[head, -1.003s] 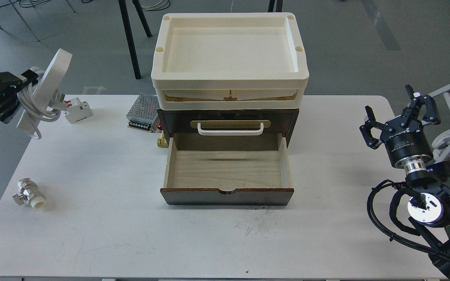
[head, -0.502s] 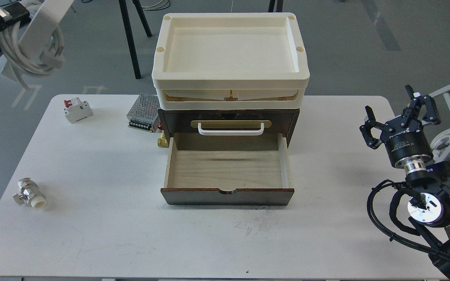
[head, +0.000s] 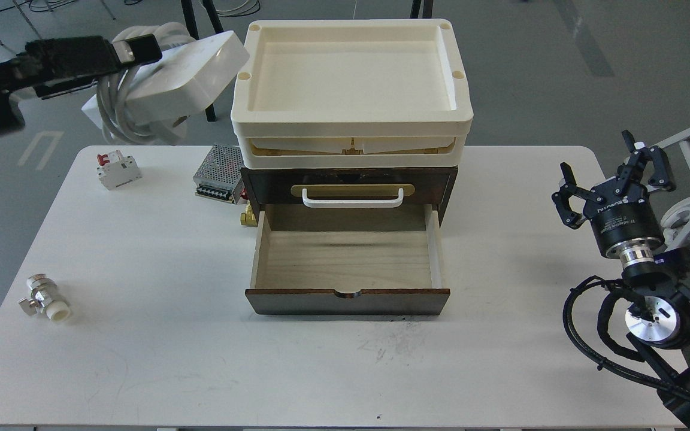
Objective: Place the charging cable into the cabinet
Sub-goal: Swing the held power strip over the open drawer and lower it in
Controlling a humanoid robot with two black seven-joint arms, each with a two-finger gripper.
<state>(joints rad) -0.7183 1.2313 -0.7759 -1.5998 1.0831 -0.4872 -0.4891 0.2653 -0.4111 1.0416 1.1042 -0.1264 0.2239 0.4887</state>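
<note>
The charging cable (head: 192, 78), a flat white power strip with its thick white cord looped beside it, hangs in the air at the upper left, just left of the cream trays. My left gripper (head: 141, 51) is shut on it and holds it high above the table's back left. The cabinet (head: 348, 179) is a dark brown unit at the table's middle. Its light wood lower drawer (head: 348, 254) is pulled out and empty. My right gripper (head: 611, 173) is open and empty above the table's right edge.
Cream trays (head: 351, 129) are stacked on the cabinet. A small white circuit breaker (head: 117, 169) and a perforated metal power supply box (head: 220, 173) lie at the back left. A brass fitting (head: 249, 216) sits by the drawer. A metal valve (head: 44, 297) lies front left.
My left gripper has carried the charging cable higher and to the right, toward the trays. The right arm has not moved.
</note>
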